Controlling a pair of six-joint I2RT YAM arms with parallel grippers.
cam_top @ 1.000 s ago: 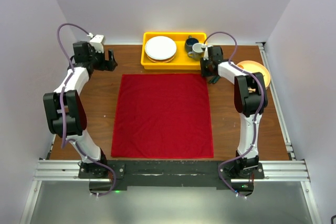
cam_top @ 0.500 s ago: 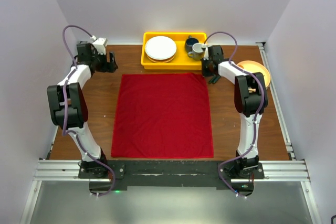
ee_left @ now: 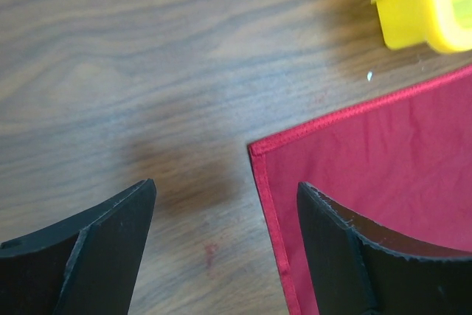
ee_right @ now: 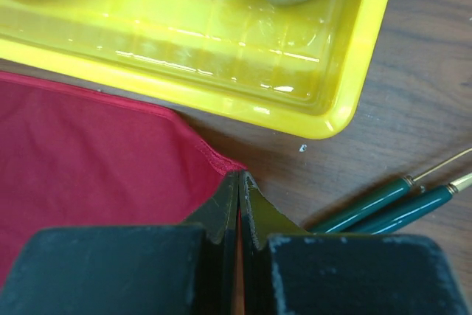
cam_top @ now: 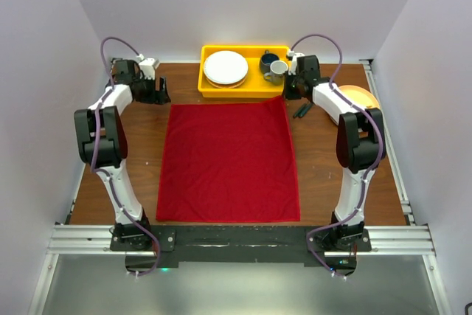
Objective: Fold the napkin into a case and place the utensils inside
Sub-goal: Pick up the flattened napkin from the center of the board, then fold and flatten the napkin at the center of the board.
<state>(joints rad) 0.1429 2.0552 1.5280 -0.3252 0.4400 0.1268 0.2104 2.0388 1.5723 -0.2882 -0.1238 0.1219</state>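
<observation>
Top external view: one red napkin (cam_top: 228, 161) lies flat and unfolded on the wooden surface (cam_top: 147, 153), its far edge running left to right just in front of one yellow tray (cam_top: 243, 94). The tray holds one stack of white plates (cam_top: 226, 68) and two mugs (cam_top: 274, 66). One orange plate (cam_top: 366, 101) sits behind the right arm. The left fingers (cam_top: 158, 88) hover just beyond the napkin's far left corner. The right fingers (cam_top: 289, 94) are at its far right corner, which is drawn slightly toward the tray.

Left wrist view: the left fingers (ee_left: 96, 248) are spread wide and grasp nothing. The cloth corner lies between them and a little ahead; one tip is over bare wood, the other over red fabric. By my reading, they must go forward and down before pinching, and this arm is the nearer one for that corner.

Right wrist view: the right fingers (ee_right: 254, 219) are clenched on the napkin corner, a red sliver showing between them. Two utensils (ee_right: 383, 208) with green handles and gold stems lie just to the right on the wood, side by side, their long axes slanting up to the right, apart from the cloth.
</observation>
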